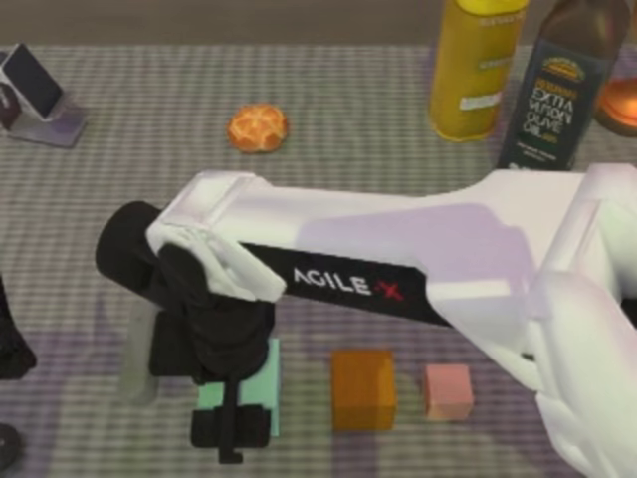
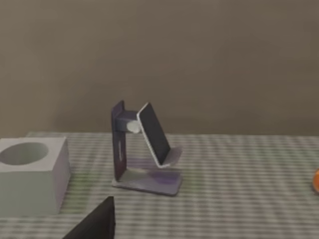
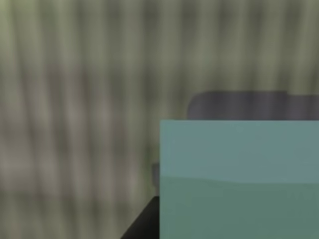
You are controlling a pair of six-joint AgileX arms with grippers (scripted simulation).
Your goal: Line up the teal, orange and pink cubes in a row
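Note:
The teal cube (image 1: 261, 386) stands near the table's front edge, left of the middle, largely covered by my right gripper (image 1: 232, 423). That gripper hangs straight down over it and is shut on it. In the right wrist view the teal cube (image 3: 239, 179) fills the frame's lower right, with one dark finger (image 3: 144, 226) flat against its side. The orange cube (image 1: 363, 388) stands just to its right and the small pink cube (image 1: 447, 390) beyond that, all three roughly in one line. My left arm (image 1: 10, 351) is parked at the left edge, one finger (image 2: 97, 224) showing, open.
A round bun (image 1: 258, 128) lies at the back, left of centre. A yellow bottle (image 1: 476, 65) and a dark olive oil bottle (image 1: 555, 90) stand at the back right. A phone on its stand (image 1: 35, 92) is at the back left, beside a white block (image 2: 31, 174) with a round hole.

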